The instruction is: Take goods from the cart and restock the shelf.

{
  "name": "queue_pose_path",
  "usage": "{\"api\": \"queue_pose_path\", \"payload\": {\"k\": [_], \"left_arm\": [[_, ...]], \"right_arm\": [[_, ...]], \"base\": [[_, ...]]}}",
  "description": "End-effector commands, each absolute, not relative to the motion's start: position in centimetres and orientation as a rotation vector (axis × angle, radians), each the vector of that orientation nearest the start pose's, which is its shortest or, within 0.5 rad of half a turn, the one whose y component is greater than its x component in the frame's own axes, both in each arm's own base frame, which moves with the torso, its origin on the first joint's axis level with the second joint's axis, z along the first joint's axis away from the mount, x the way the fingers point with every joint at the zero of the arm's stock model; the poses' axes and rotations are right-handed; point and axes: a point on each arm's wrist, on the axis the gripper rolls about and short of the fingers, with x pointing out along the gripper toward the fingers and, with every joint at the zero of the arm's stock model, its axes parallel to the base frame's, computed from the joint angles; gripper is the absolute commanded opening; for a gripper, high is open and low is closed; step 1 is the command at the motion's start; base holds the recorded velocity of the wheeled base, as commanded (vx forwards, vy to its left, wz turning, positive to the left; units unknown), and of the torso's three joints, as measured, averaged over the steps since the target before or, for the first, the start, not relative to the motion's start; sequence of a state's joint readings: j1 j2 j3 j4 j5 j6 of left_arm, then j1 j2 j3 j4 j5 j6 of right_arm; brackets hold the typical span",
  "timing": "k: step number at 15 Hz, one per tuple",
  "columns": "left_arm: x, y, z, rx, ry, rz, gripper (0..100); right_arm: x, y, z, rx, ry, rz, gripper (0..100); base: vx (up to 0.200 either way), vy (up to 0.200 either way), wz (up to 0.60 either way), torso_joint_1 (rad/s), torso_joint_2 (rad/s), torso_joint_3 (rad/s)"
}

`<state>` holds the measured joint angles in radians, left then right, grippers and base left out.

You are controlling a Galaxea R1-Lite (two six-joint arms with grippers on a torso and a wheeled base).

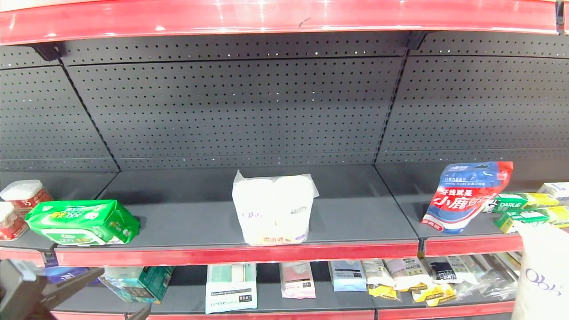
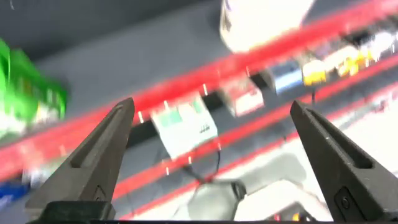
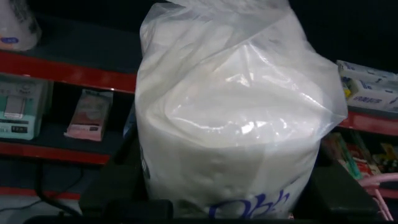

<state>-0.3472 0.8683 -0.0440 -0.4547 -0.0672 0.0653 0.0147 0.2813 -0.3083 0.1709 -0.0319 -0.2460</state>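
A white pack of paper rolls (image 3: 236, 118) in clear plastic sits between the dark fingers (image 3: 115, 186) of my right gripper (image 3: 227, 193), which is shut on it. In the head view this pack (image 1: 540, 275) hangs at the lower right, in front of the shelf and below its middle board. A matching white pack (image 1: 273, 209) stands upright at the front of the middle shelf board (image 1: 346, 213). My left gripper (image 2: 211, 104) is open and holds nothing, low at the left before the red shelf edge (image 2: 186, 84).
A green wipes pack (image 1: 82, 221) and red-white rolls (image 1: 22, 195) lie at the shelf's left. A blue-red pouch (image 1: 466, 195) and toothpaste boxes (image 1: 524, 209) stand at the right. The lower shelf (image 1: 186, 284) holds several flat packets. Bare board lies either side of the middle pack.
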Motion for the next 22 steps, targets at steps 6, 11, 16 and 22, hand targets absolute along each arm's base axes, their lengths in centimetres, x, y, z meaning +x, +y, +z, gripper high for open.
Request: {"api": "queue_pose_path", "payload": {"k": [6,11,16,22], "left_arm": [[-3.6,1.1,9.4,0.116,0.181,-0.392,100],[-3.4,1.2,9.7,0.130,0.204,-0.197,100],[-3.3,0.5,10.1,0.109,0.243,0.066,100],[-2.5,0.0,8.8,0.078,0.118,-0.080,100]], "right_arm": [[0.1,0.2,15.2,-0.261,0.225,0.115,0],[0.3,0.2,15.3,-0.259,0.233,0.115,0],[0.3,0.2,15.3,-0.258,0.234,0.116,0],[0.3,0.2,15.2,-0.258,0.238,0.120,0]], "base": [[0.000,0.000,0.00,0.000,0.00,0.000],[0.000,0.000,0.00,0.000,0.00,0.000],[0.000,0.000,0.00,0.000,0.00,0.000],[0.000,0.000,0.00,0.000,0.00,0.000]]}}
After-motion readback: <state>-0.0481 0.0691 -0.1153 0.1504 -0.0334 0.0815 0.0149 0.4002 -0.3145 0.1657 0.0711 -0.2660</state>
